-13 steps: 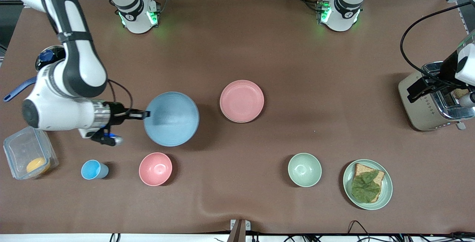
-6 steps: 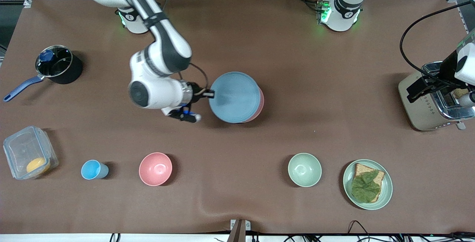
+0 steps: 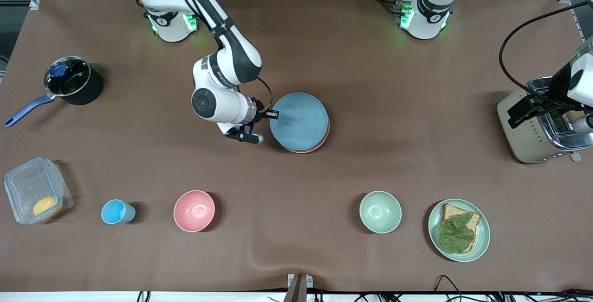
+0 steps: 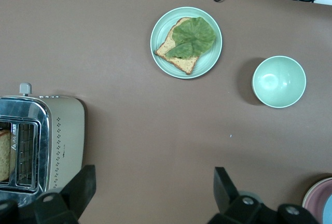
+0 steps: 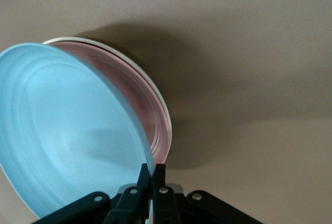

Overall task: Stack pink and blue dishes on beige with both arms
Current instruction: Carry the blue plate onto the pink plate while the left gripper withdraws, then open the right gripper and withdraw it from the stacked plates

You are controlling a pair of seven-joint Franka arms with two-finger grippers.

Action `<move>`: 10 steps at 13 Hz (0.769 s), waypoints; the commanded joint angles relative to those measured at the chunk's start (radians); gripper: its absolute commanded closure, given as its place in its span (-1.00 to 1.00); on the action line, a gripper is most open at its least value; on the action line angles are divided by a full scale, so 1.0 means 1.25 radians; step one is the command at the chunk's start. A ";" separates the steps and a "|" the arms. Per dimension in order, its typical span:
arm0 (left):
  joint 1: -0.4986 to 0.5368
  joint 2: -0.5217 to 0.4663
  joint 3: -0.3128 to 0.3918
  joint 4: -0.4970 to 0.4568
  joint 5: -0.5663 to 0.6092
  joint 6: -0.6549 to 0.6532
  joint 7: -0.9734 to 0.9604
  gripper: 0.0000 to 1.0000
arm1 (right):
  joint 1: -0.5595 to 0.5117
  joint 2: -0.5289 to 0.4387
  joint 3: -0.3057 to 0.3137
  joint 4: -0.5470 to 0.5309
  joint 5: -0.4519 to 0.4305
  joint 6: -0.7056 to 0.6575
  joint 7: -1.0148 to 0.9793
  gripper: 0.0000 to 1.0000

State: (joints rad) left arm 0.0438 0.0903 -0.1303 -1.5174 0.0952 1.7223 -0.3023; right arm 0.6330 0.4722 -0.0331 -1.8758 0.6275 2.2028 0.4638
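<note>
1. The blue plate [image 3: 300,121] is gripped at its rim by the right pincer [image 3: 274,115], whose fingers are clamped tight on the edge.
2. In the right wrist view, the blue plate [image 5: 67,136] is seen tilted above the pink plate [image 5: 140,105], its gripped edge raised.
3. The pink plate [image 3: 324,136] is seen in the front view only as a thin crescent under the blue one, near the middle of the worktop [image 3: 352,84].
4. A cream rim [image 5: 155,92] is visible beneath the pink plate in the right wrist view; it appears to belong to the beige plate.
5. The left pincer [image 4: 150,193] is held open and empty, up over the toaster [image 3: 537,126] at the left arm's end of the worktop, where that arm waits.
6. Along the edge nearest the front camera, a clear container [image 3: 37,195], a blue cup [image 3: 116,211], a pink bowl [image 3: 194,210], a green bowl [image 3: 380,211] and a green plate with bread and a leaf [image 3: 482,242] are set in a row.
7. A dark saucepan [image 3: 72,79] is placed near the right arm's end of the worktop.
</note>
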 commanded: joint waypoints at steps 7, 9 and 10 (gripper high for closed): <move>-0.002 -0.003 0.002 0.005 -0.009 -0.001 0.016 -1.00 | 0.042 0.028 -0.004 -0.013 0.020 0.065 0.028 1.00; 0.003 -0.006 0.002 0.005 -0.011 -0.005 0.018 -1.00 | 0.047 0.028 -0.004 -0.013 0.020 0.065 0.032 0.69; 0.004 -0.006 0.002 0.005 -0.011 -0.006 0.020 -1.00 | 0.047 0.028 -0.004 -0.013 0.020 0.064 0.031 -0.51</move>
State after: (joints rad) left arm 0.0437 0.0904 -0.1302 -1.5174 0.0951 1.7222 -0.3018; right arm 0.6804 0.5162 -0.0310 -1.8813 0.6280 2.2706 0.4927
